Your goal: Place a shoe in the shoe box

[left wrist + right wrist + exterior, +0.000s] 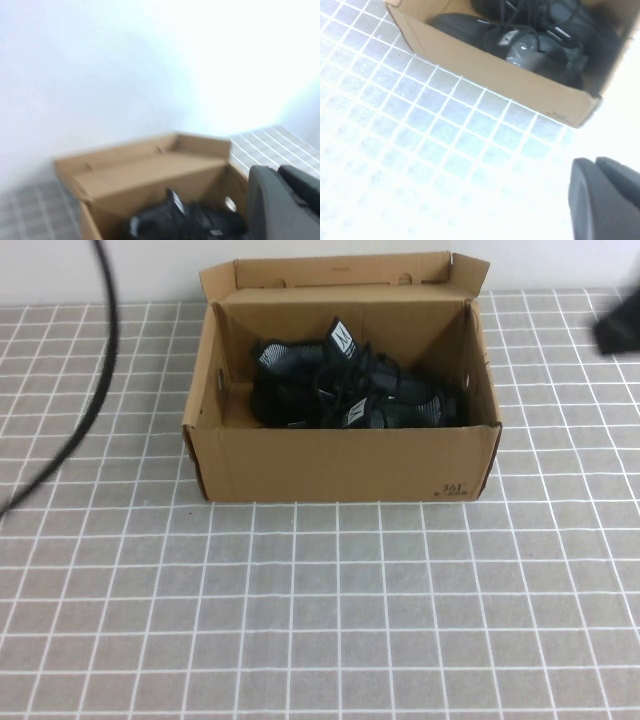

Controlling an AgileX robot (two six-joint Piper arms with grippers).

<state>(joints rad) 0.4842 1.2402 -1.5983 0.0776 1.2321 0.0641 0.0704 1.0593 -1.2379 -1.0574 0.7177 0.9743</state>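
The brown cardboard shoe box (340, 465) stands open at the back middle of the table, lid flap up, "361" print at its front right corner. Two black mesh sneakers (350, 390) lie together inside it; I cannot tell the shoe from its mate. The box (150, 165) and sneakers (185, 222) also show in the left wrist view, where my left gripper (277, 172) is shut and empty, raised beside the box. In the right wrist view my right gripper (594, 162) is shut and empty, above the table off the box's (485, 65) front right corner, away from the sneakers (530, 45).
The table is covered with a grey cloth with a white grid (320, 620). A black cable (95, 370) hangs across the left side. A dark blurred part of the right arm (620, 325) shows at the far right edge. A white wall stands behind the box.
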